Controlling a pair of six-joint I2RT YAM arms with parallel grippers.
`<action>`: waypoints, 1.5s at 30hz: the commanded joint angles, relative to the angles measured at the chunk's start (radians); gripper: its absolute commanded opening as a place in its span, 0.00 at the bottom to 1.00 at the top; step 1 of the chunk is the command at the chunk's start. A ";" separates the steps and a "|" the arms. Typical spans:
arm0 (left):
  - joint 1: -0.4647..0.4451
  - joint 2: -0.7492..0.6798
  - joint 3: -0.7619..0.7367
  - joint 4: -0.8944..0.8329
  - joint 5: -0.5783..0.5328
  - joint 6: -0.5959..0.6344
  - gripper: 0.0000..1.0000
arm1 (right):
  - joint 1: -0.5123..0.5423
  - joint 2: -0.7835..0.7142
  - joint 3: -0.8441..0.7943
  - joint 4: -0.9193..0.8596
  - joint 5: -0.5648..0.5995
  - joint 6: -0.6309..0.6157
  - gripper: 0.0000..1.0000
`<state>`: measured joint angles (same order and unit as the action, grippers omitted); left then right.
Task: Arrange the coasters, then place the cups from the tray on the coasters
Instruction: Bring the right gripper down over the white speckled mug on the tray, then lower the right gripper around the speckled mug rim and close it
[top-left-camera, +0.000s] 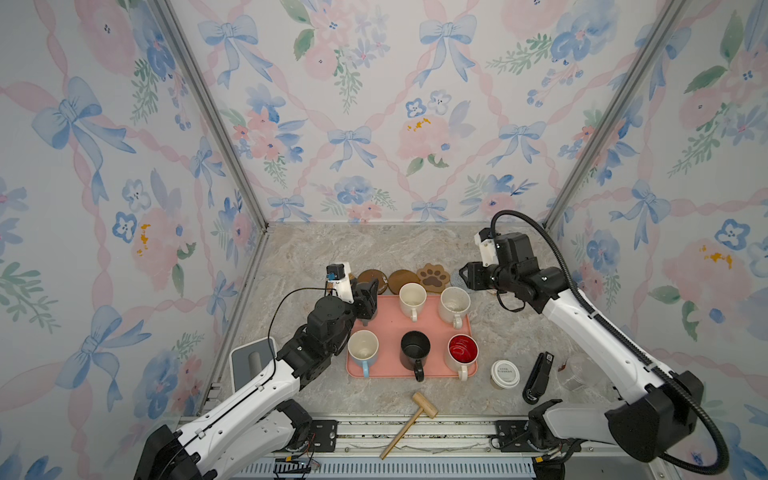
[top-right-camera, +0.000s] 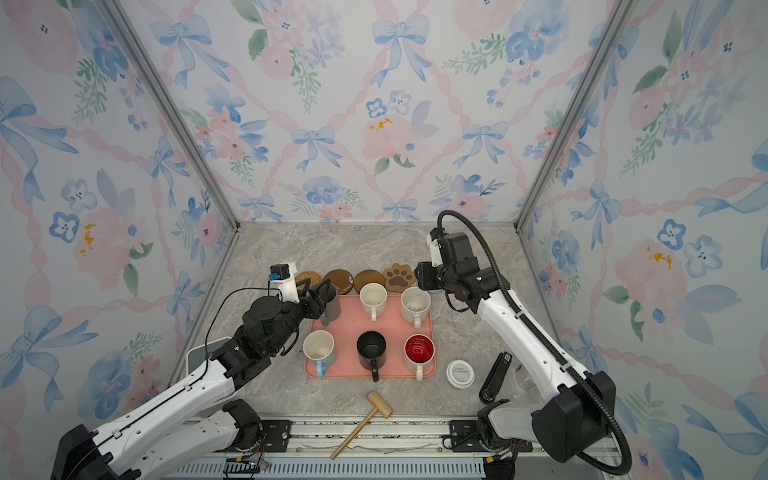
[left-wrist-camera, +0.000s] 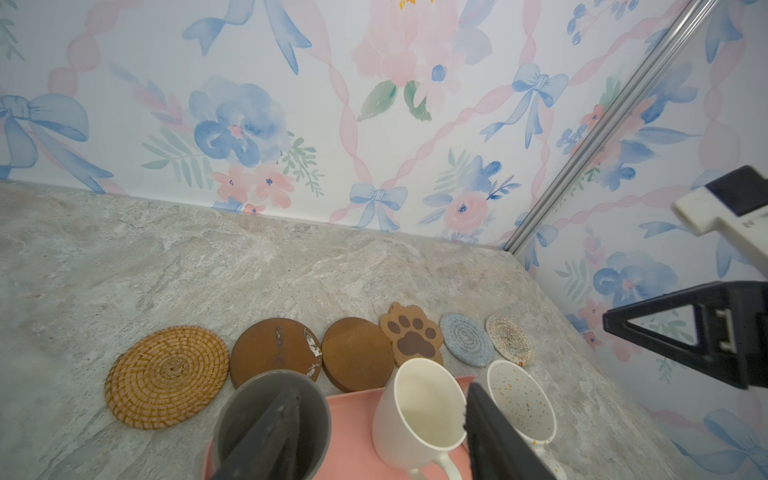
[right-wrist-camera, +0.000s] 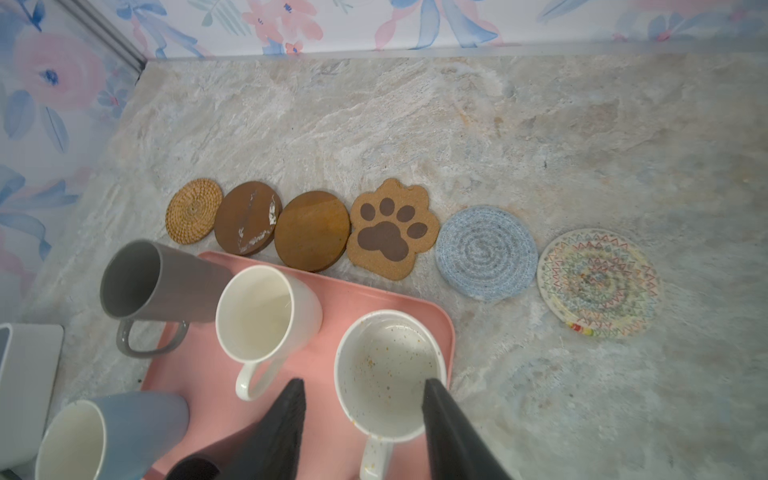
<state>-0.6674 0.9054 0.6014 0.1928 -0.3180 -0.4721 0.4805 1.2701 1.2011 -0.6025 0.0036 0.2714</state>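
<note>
Both top views: pink tray (top-left-camera: 390, 320) mid-desk (top-left-camera: 332, 249), carrying the cream cup (top-left-camera: 412, 299), speckled cup (top-left-camera: 455, 305), light-blue cup (top-left-camera: 363, 351), black cup (top-left-camera: 414, 351) and red-inside cup (top-left-camera: 462, 353). Grey cup (top-right-camera: 332, 305) at the tray's far left corner, just by the left claw (top-right-camera: 318, 291). Right claw (top-left-camera: 465, 276) past the far right corner.

Left wrist view: six coasters in one row behind the tray: rattan coaster (left-wrist-camera: 166, 376), scratched wooden round (left-wrist-camera: 274, 351), plain wooden round (left-wrist-camera: 357, 353), paw coaster (left-wrist-camera: 413, 338), grey-blue coaster (left-wrist-camera: 466, 338), cream woven coaster (left-wrist-camera: 510, 338). Fingers (left-wrist-camera: 270, 436) spread wide, released, grasping nothing.

Right wrist view: fingers (right-wrist-camera: 282, 424) apart, released, empty, with the speckled cup showing between them.
</note>
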 joint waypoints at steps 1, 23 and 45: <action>-0.004 0.020 0.043 -0.088 -0.042 -0.016 0.60 | 0.058 -0.073 -0.061 -0.108 0.189 0.037 0.54; -0.004 0.174 0.119 -0.167 -0.148 -0.052 0.60 | 0.329 -0.016 -0.140 -0.168 0.370 0.218 0.67; -0.004 0.091 -0.003 -0.019 -0.177 0.035 0.80 | 0.341 0.002 -0.204 -0.128 0.402 0.318 0.81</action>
<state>-0.6674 1.0149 0.6075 0.1635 -0.4664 -0.4637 0.8135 1.2739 1.0138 -0.7399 0.3832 0.5625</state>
